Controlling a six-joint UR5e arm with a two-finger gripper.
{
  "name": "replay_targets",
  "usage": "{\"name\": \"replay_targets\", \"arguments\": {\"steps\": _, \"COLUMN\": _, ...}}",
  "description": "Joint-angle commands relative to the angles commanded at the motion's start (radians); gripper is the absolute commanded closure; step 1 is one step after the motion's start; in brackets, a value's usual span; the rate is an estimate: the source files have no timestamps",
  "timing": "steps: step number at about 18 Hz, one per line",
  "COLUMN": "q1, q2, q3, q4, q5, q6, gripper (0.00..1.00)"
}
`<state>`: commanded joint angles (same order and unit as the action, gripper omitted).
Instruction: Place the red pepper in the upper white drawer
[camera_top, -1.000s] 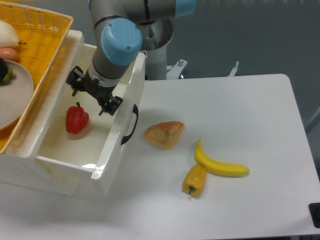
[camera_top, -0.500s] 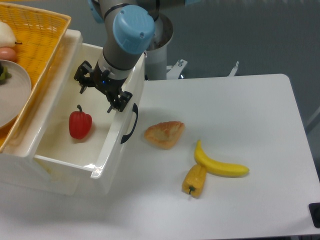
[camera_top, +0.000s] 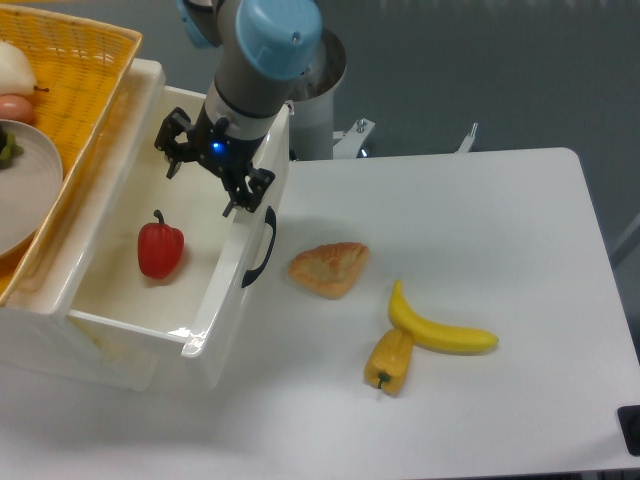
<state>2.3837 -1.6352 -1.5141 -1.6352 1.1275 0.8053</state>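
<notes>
One broad white table (camera_top: 480, 250) takes up most of the view, and the large deep white plastic drawer (camera_top: 232, 290) with a black curved handle on its front stands pulled out at the table's nine o'clock side, its front wall facing three o'clock. Above the drawer's back part reaches the grey robot arm with a pale blue joint cap (camera_top: 270, 35), coming in from twelve o'clock. At ten o'clock of the drawer sits a yellow woven basket (camera_top: 85, 60), holding a pale plate (camera_top: 30, 190) that is partly cut off by the picture's edge. Under the arm the black two-finger gripper (camera_top: 205, 185) hangs over the drawer's interior near its front wall, fingers spread apart and grasping nothing, with a small blue light glowing on its body. On the table toward four o'clock of the drawer handle lies a golden-brown piece of bread (camera_top: 330, 268), and further toward four o'clock a yellow banana (camera_top: 440, 330) rests with one end touching a small yellow-orange pepper (camera_top: 390, 362). Inside the drawer, on its white floor at about seven o'clock of the gripper and apart from it, the small glossy red bell pepper (camera_top: 160, 248) stands with its short dark stem pointing up.
</notes>
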Motion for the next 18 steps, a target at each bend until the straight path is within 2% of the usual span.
{"name": "replay_targets", "arguments": {"steps": 1, "q1": 0.015, "q2": 0.002, "q3": 0.006, "q4": 0.000, "q5": -0.002, "q6": 0.000, "gripper": 0.00}}
{"name": "replay_targets", "arguments": {"steps": 5, "q1": 0.069, "q2": 0.006, "q3": 0.012, "q4": 0.012, "q5": 0.006, "q6": 0.003, "gripper": 0.00}}
{"name": "replay_targets", "arguments": {"steps": 9, "q1": 0.138, "q2": 0.021, "q3": 0.015, "q4": 0.014, "q5": 0.029, "q6": 0.098, "gripper": 0.00}}
{"name": "replay_targets", "arguments": {"steps": 11, "q1": 0.158, "q2": 0.020, "q3": 0.017, "q4": 0.034, "q5": 0.043, "q6": 0.126, "gripper": 0.00}}
{"name": "replay_targets", "arguments": {"steps": 14, "q1": 0.160, "q2": 0.018, "q3": 0.008, "q4": 0.061, "q5": 0.165, "q6": 0.161, "gripper": 0.00}}
{"name": "replay_targets", "arguments": {"steps": 18, "q1": 0.157, "q2": 0.000, "q3": -0.011, "q4": 0.116, "q5": 0.306, "q6": 0.345, "gripper": 0.00}}
